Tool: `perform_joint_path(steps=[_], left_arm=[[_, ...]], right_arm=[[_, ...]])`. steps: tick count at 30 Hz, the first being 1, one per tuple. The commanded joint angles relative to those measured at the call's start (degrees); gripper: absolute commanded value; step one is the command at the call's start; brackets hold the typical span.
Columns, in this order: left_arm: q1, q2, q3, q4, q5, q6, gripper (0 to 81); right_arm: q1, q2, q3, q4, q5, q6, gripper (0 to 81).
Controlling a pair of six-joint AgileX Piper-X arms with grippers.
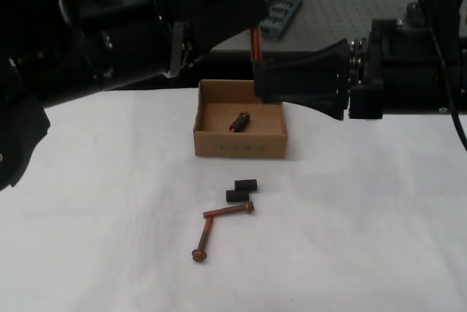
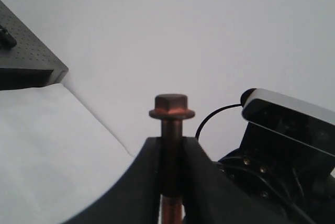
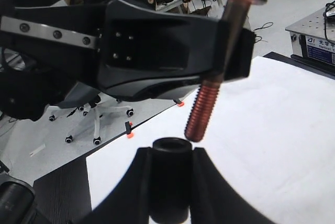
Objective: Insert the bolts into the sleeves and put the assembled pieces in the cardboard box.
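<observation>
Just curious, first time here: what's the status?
Left tool shut on bolt. Right tool shut on sleeve. Bolt tip just above sleeve, not in. Nothing between them.

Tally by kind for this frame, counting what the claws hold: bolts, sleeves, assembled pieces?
Bare bolts: 3 (two on cloth, one in left claw)
Empty sleeves: 3 (two on cloth, one in right claw)
Assembled pieces: 1 (in cardboard box)
Total: 7

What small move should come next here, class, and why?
Probably nudge the bolt sideways to centre it over the sleeve. The left pincer holds it threads-down, its tip just above the rim of the sleeve that the right pincer holds, seemingly off-centre.
</observation>
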State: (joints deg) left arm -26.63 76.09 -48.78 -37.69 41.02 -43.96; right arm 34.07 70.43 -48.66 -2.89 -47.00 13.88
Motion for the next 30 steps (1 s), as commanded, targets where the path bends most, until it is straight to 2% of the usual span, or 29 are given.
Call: perform_joint_path(steps=[1, 10, 20, 24, 30], left_arm=[[-0.29, -0.51, -0.40, -2.30, 0.87, -0.94, 0.6], [-2.70, -0.51, -0.40, -3.61, 0.87, -0.88, 0.6], [-2.70, -0.51, -0.40, -3.61, 0.55, 2.85, 0.6], [-2.70, -0.51, -0.40, -3.61, -2.75, 3.32, 0.6], [-2.70, -0.51, -0.40, -3.46, -3.30, 5.67, 0.6]], right_arm=[[0.12, 0.12, -0.11, -0.89, 0.12, 0.31, 1.9], [0.12, 0.97, -0.11, -0.62, 0.12, 0.44, 1.9], [-0.04, 0.97, -0.11, -0.48, -0.52, 0.65, 1.9], [-0.04, 0.97, -0.11, 0.58, -1.54, 0.76, 1.9], [-0.04, 0.97, -0.11, 0.85, -1.54, 0.76, 1.9]])
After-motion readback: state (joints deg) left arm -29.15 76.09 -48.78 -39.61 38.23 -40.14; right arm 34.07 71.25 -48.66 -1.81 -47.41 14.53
